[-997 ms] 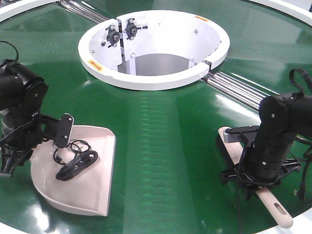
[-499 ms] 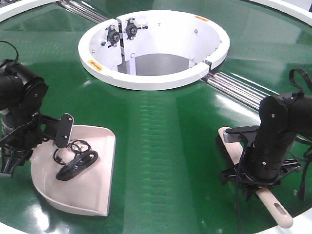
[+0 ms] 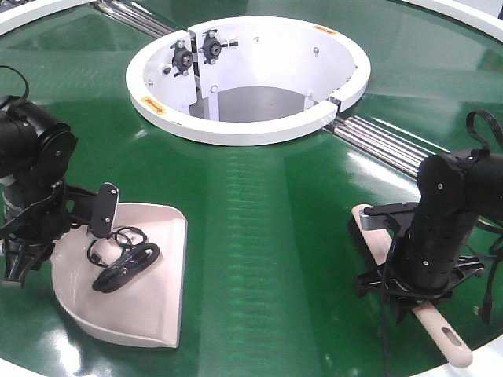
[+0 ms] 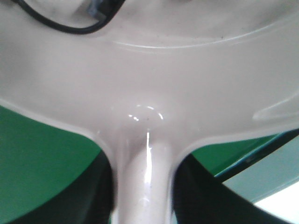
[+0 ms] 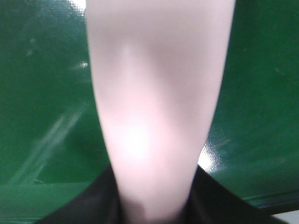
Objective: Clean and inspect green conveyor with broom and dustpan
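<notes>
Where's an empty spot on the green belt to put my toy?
The widest bare patch of conveyor lies between the dustpan and the broom, below the white ring. Another bare stretch sits left of the ring, above the dustpan. It's crowded inside the dustpan, where black cable lies, and by the rods.

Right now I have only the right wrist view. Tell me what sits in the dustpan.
Observer: A tangled black cord with rings lies in the dustpan.
Operator: Report the left end effector.
Observer: The left end effector is closed on the dustpan's handle.
Operator: Give the broom's direction.
Observer: The broom lies on the green belt, head toward the white ring.
</notes>
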Robot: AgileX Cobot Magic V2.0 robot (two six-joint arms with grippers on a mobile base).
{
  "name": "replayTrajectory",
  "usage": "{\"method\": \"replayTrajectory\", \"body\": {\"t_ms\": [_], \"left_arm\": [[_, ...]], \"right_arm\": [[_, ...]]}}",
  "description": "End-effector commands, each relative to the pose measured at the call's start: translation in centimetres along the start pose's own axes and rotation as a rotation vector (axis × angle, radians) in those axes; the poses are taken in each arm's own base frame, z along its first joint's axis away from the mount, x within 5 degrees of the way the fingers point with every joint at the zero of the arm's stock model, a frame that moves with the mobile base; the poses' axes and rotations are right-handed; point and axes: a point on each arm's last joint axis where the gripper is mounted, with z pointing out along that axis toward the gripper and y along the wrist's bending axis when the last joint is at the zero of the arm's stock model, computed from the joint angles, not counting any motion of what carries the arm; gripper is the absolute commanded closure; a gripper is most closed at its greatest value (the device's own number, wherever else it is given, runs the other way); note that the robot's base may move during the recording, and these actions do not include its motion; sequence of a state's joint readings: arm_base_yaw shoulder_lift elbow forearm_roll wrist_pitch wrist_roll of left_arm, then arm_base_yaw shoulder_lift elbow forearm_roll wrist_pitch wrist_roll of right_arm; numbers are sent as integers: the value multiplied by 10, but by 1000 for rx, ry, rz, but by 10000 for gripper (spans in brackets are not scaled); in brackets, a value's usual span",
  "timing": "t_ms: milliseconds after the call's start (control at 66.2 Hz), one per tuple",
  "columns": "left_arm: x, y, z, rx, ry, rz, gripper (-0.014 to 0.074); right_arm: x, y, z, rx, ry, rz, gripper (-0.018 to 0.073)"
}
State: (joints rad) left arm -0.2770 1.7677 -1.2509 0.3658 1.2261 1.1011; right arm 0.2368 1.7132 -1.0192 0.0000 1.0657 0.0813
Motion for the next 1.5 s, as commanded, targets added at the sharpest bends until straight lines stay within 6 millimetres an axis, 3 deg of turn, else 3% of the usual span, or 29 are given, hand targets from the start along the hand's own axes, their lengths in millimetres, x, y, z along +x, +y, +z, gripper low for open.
{"method": "replayTrajectory", "body": {"t_ms": [0,151,453,589,1058,1481], "left_arm": [[1,2,-19,-72,-71,-50,523],[-1,1,-19,-62,-94,-76,416],[-1,-1,-22,-53,-114,-191,99],[3,-5,-35,-86,-159,-224,29],[10,-32,-87,-145,-443,-332,69],[16,-44,-103,-165,-503,-353,162]], "right_arm": [[0,-2,-15,-4,-49,0,560],[0,-2,-15,-4,-49,0,560],[0,-2,-15,-4,-49,0,560],[0,-2,-15,-4,-49,0,560],[0,-2,-15,-5,-53,0,560],[1,1,-15,-32,-44,16,560]]}}
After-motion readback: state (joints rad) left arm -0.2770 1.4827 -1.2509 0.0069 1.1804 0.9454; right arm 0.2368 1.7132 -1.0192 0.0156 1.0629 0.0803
